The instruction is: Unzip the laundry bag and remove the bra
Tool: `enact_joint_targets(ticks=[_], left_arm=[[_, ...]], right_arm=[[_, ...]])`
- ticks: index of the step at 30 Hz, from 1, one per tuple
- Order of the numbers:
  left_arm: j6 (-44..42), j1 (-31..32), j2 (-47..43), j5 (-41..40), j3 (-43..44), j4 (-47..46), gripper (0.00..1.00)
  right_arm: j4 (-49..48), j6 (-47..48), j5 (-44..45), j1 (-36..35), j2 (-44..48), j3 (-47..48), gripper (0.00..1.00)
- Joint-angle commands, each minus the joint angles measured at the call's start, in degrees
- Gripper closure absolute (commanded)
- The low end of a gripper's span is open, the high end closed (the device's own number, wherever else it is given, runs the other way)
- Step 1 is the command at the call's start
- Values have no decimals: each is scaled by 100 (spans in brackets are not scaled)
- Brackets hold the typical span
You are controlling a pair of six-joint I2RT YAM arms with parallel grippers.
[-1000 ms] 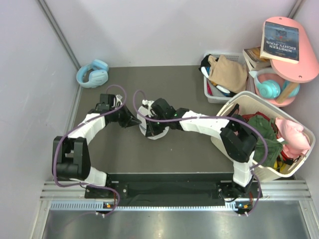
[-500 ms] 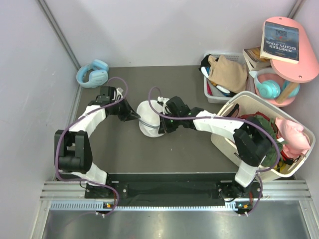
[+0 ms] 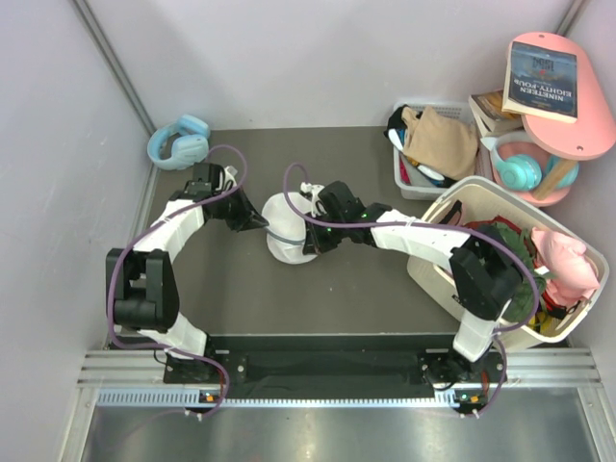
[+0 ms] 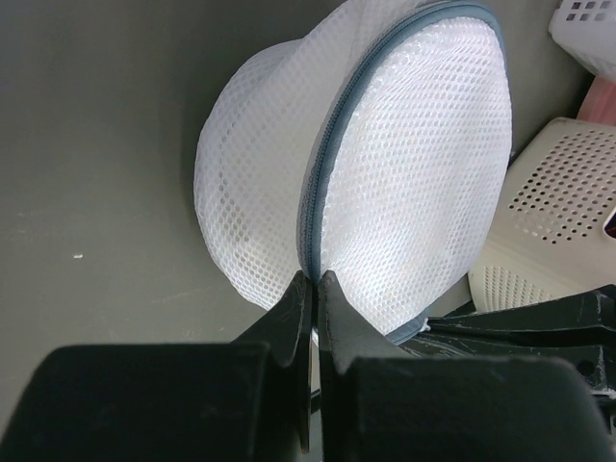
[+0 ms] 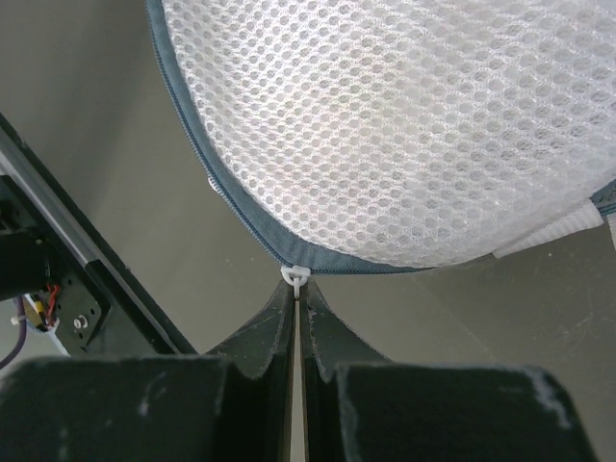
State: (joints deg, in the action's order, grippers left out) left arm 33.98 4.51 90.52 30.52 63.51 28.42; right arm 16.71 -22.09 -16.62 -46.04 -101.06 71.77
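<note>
The bag [image 3: 285, 231] is held up on its edge around the middle of the table [image 3: 241, 289], sandwiched between the two grippers, well apart from the white basket [image 3: 452, 197] off on the right. From the left wrist view, the left gripper [image 4: 316, 277] is seen with its fingers pressed tight together right at the bag's [image 4: 404, 173] grey zip seam; a bit of the rim seems to be pinched there, though it's honestly hard to make out exactly what's caught. On the other side, the right gripper [image 5: 295, 286] is squeezed closed on the small white zip pull [image 5: 295, 275] at the bottom of the rim. The zip itself is seen done up all along the stretch of the bag [image 5: 404, 125] in view. Blue headphones [image 3: 179, 142] are parked in the far left corner.
</note>
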Motion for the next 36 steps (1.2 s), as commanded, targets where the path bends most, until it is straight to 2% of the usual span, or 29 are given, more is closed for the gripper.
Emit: enact_joint_targets(ticks=[1,15,24,36], left_arm=[[-207,-91,-149,-257,-66,-65,100],[-567,-240,-263,-284,-119,154,100],[-778,-249,-377,-319,-137,216,100],[-1121,-249,-439,-179,-75,330,100]], right_arm=[[148,152,-78,43,-28,224,100],[219,494,-52,622,86,-128,100],[412,837,-34,1079,-160,206,100],[675,1119,-122,1273,-520,829,100]])
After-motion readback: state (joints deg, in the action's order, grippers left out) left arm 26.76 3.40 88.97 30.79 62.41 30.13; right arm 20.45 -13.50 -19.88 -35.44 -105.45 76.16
